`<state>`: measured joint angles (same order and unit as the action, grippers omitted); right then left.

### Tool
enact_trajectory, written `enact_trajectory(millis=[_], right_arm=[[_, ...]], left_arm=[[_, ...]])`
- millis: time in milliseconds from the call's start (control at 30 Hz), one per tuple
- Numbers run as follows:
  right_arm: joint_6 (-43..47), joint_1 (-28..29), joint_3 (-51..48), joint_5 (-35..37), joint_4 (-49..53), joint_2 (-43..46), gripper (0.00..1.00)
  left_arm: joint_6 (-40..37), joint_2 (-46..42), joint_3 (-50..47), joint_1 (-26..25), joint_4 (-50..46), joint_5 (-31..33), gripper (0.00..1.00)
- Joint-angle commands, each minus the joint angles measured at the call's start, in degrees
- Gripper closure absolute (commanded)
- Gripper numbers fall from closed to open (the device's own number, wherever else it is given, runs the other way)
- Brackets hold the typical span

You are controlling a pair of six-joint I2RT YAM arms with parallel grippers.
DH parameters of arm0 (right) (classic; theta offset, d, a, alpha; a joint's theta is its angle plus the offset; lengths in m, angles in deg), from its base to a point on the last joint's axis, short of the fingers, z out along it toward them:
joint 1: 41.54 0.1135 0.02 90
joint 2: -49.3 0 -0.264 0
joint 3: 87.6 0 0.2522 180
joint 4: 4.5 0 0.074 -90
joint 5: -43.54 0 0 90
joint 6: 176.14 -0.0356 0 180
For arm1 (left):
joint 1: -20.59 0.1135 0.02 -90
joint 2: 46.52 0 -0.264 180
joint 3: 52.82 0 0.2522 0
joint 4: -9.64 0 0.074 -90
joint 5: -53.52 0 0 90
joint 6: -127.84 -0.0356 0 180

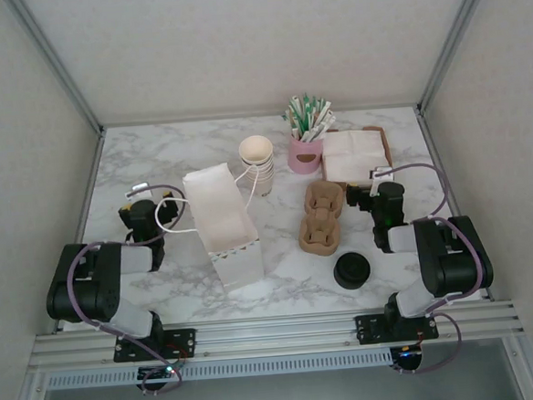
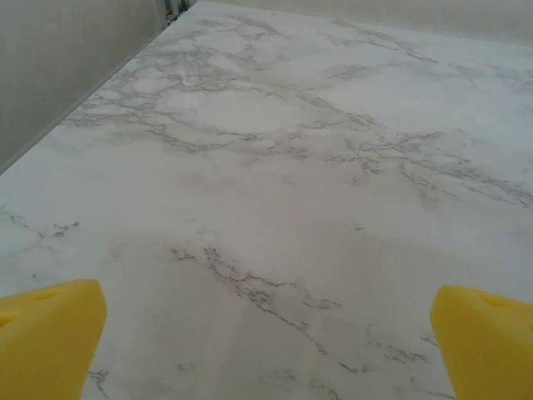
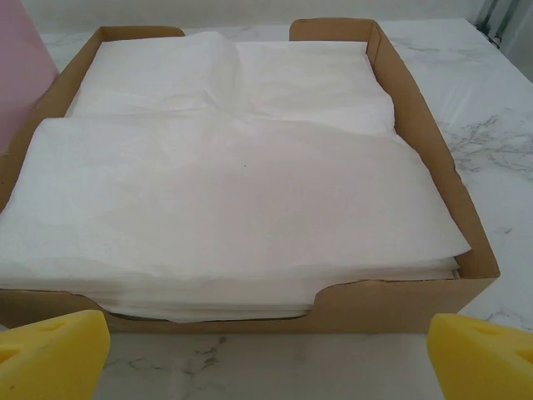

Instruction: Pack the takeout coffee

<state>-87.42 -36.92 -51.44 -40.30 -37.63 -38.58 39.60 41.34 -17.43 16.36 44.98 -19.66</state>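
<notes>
Overhead: a round black plastic lid lies flat at five o'clock on the marble table (image 1: 153,153), axis vertical. I judge it light and crushable, so I'd pinch its rim.

Left wrist: my left gripper (image 2: 266,346) gapes wide and empty.

Right wrist: my right gripper (image 3: 266,354) is equally wide and empty, facing a brown cardboard tray of white napkins (image 3: 475,242) at twelve.
</notes>
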Motion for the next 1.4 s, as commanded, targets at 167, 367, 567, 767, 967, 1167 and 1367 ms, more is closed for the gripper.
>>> enact_trajectory(millis=[167, 367, 567, 767, 967, 1167, 1367], right_arm=[[0.21, -0.32, 0.37, -0.26, -0.04, -0.33, 0.01], [0.2, -0.35, 0.37, -0.23, -0.04, -0.28, 0.01], [0.16, -0.35, 0.37, -0.23, -0.06, -0.34, 0.01], [0.22, -0.36, 0.37, -0.19, -0.04, -0.35, 0.01], [0.27, -0.36, 0.37, -0.21, -0.04, -0.3, 0.01], [0.22, -0.32, 0.29, -0.14, -0.34, -0.28, 0.01], [0.83, -0.28, 5.0, -1.74, 8.72, 2.39, 0.01]], left_arm=[[1.05, 0.17, -0.01, 0.12, 1.98, 0.76, 0.0], [1.05, 0.21, -0.01, 0.1, 2.03, 0.77, 0.0], [1.05, 0.21, -0.01, 0.1, 1.96, 0.79, 0.0], [1.06, 0.17, 0.04, 0.13, 1.98, 0.76, 0.0], [1.05, 0.21, -0.01, 0.14, 2.01, 0.76, 0.0], [1.05, 0.21, -0.01, 0.11, 2.02, 0.77, 0.0], [0.16, -0.82, 1.25, 0.14, -1.04, -1.35, 0.0]])
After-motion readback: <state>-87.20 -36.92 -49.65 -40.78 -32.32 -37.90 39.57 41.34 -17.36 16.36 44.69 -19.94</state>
